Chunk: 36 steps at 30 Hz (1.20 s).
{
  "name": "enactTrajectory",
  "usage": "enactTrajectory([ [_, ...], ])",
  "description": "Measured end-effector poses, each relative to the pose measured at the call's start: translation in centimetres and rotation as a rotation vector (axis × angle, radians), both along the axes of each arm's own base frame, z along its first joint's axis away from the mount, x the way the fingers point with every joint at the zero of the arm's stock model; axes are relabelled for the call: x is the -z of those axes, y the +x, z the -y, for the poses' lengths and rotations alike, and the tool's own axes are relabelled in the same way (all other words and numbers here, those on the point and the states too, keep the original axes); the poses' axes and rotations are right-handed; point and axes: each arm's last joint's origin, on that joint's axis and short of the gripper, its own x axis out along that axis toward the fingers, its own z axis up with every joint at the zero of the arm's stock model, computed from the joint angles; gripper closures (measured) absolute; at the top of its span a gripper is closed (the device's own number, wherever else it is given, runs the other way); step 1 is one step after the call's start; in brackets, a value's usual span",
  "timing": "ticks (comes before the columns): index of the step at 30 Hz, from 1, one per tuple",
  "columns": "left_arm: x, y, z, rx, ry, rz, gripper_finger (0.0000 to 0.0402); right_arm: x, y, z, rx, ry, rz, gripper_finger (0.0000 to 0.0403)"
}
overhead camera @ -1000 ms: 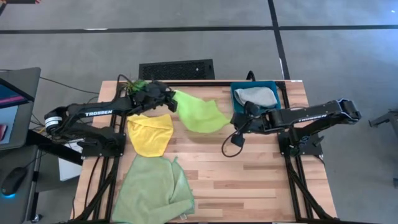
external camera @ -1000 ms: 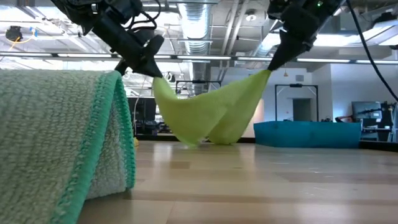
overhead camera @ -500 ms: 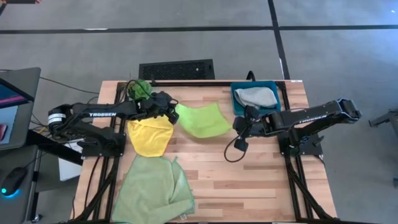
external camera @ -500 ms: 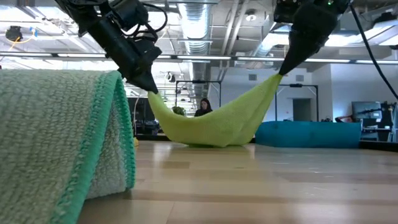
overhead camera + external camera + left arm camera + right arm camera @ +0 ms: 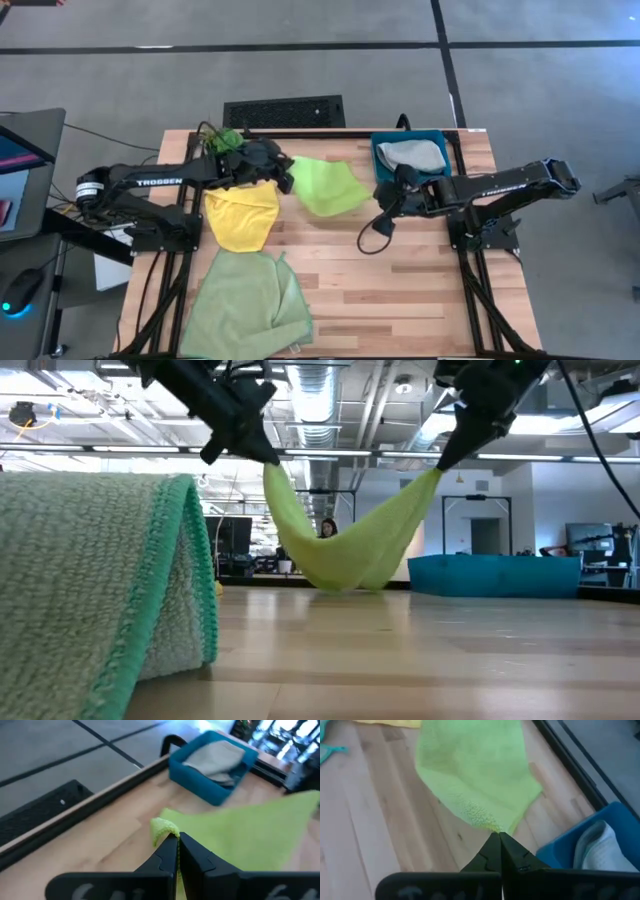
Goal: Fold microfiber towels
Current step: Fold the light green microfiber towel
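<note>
The bright lime green towel (image 5: 328, 186) hangs between my two grippers, and its sagging middle (image 5: 340, 575) reaches down to the wooden table. My left gripper (image 5: 287, 174) is shut on the towel's left corner. My right gripper (image 5: 379, 196) is shut on its right corner. The yellow towel (image 5: 241, 214) lies crumpled on the table near the left arm. The larger pale green towel (image 5: 246, 305) lies at the near edge, close before the low camera (image 5: 100, 580). The grey towel (image 5: 411, 153) lies in the teal tray (image 5: 384, 150). My left gripper pinches a bunched corner (image 5: 163, 826) of the lime green towel between its two fingertips, slanting down from the table's left. The cloth hangs below and away from the fingers. My right gripper pinches the opposite corner (image 5: 489, 823) at its fingertips, slanting down from the table's right. The cloth droops slack toward the left gripper, its middle down at the table.
The teal tray stands at the far right, just behind the right gripper. A black frame rail (image 5: 330, 132) runs along the far edge. Bare wood (image 5: 400, 290) spreads over the table's near right part. A person (image 5: 327, 530) shows far off in the room.
My left gripper dipped, then rose and moved toward the right gripper, still shut on its corner. The lime green towel, which half a second ago hung in a wide sag down to the table, now hangs in a narrower, deeper sag. My right gripper has stayed in place.
</note>
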Motion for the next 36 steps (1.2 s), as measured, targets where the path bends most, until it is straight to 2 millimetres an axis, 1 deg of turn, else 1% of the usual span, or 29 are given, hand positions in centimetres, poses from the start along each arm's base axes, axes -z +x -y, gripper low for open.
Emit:
enactTrajectory([
  [4,-1.7,0.3,1.3,0.068,-0.024,-0.037,0.0401,0.0,-0.1,-0.2,-0.012,-0.002,-0.015,0.0395],
  [8,-2.6,0.4,3.1,0.136,-0.070,-0.082,0.0401,0.0,-0.2,-0.4,-0.020,-0.004,-0.024,0.0395],
  [10,-2.8,0.3,3.9,0.151,-0.094,-0.108,0.0401,0.0,-0.2,-0.4,-0.018,-0.005,-0.024,0.0395],
  [13,-2.3,0.0,4.5,0.120,-0.120,-0.157,0.0401,0.0,-0.2,-0.3,-0.018,-0.014,-0.025,0.0395],
  [15,-1.6,-0.1,4.5,0.059,-0.121,-0.199,0.0401,0.0,-0.2,-0.3,-0.017,-0.015,-0.025,0.0395],
  [17,-0.5,-0.2,4.3,-0.013,-0.119,-0.273,0.0401,0.0,-0.2,-0.3,-0.018,-0.016,-0.024,0.0395],
  [21,1.8,0.7,3.9,-0.116,-0.080,-0.399,0.0401,0.0,-0.2,-0.3,-0.016,-0.018,-0.019,0.0395],
  [26,4.9,2.7,3.5,-0.149,-0.046,-0.501,0.0401,0.1,0.0,-0.3,0.000,-0.043,-0.017,0.0395],
  [29,6.7,3.5,3.1,-0.157,-0.046,-0.561,0.0401,0.2,0.1,-0.3,0.001,-0.045,-0.022,0.0395],
  [33,8.3,4.0,2.9,-0.165,-0.049,-0.613,0.0401,0.2,0.1,-0.3,0.001,-0.045,-0.021,0.0395],
  [36,8.8,4.2,2.9,-0.167,-0.053,-0.630,0.0401,0.2,0.1,-0.3,0.000,-0.043,-0.021,0.0395],
])
